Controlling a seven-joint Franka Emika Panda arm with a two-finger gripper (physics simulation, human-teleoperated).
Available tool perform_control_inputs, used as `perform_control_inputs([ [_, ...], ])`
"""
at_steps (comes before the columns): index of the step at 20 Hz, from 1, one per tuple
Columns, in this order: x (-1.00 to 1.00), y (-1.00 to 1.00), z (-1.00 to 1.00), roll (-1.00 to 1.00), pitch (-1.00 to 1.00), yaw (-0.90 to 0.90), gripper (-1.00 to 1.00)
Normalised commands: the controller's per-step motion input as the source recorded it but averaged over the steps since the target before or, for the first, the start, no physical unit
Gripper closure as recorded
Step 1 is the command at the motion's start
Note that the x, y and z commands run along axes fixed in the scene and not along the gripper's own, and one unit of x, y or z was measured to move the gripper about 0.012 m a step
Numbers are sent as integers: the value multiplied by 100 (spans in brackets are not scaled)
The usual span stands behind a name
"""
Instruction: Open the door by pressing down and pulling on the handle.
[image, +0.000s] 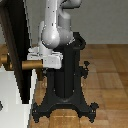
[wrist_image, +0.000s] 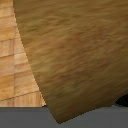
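**Tool at the door handle, seen from outside and from the wrist**

No writing or label is legible in either view. The door (image: 19, 45) is a tall, flat, dark brown-black panel at the exterior view's left, standing over a white tabletop. The handle (image: 9, 62), a short tan wood-grained bar with a rounded end, projects from it. The grey-white tool (image: 31, 56) lies level against the door edge at handle height; whether its fingers are spread or closed cannot be told. In the wrist view the handle (wrist_image: 75, 55) fills most of the picture as a curved grained surface over the plank floor (wrist_image: 15, 60). Behind stands the black pedestal (image: 65, 85).
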Motion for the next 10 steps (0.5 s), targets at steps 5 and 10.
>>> perform_control_inputs([
  [5, 0, 100, 0, 0, 0, 0, 100],
  [10, 0, 20, 0, 0, 0, 0, 100],
])
